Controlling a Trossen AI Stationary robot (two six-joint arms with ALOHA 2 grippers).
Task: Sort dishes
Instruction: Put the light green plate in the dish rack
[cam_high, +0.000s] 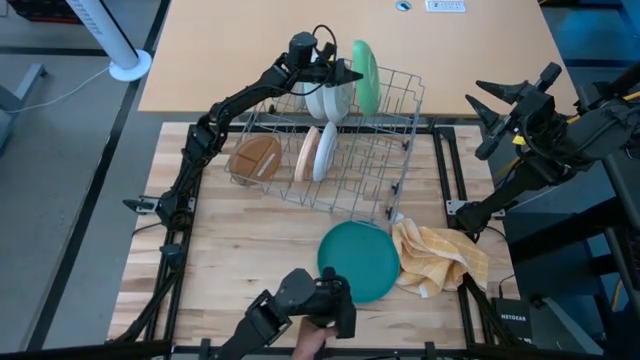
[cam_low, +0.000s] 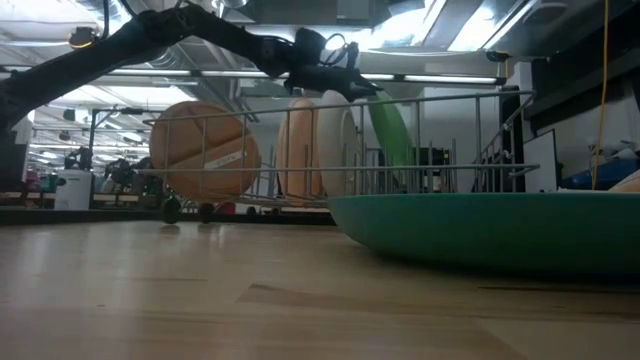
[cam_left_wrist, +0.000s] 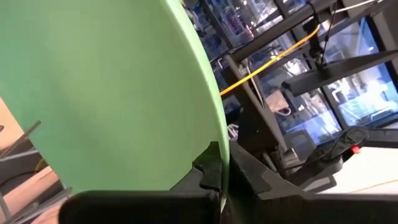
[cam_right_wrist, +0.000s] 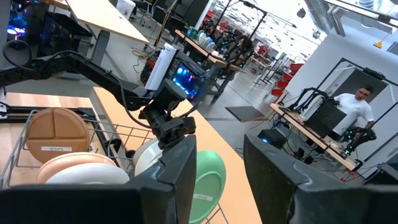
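The left tool (cam_high: 345, 72) is clenching the rim of the light-green plate (cam_high: 366, 76), standing on edge in the wire rack (cam_high: 400, 150); stiff, thin and probably light and slick, it is best pinched at the rim, while the right tool (cam_high: 500, 105) is waiting partly open beside the bench (cam_high: 230, 240).

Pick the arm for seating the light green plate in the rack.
Left. Its tool is shut on the green plate, upright at the rack's far end. The right tool sits open, raised off to the side.
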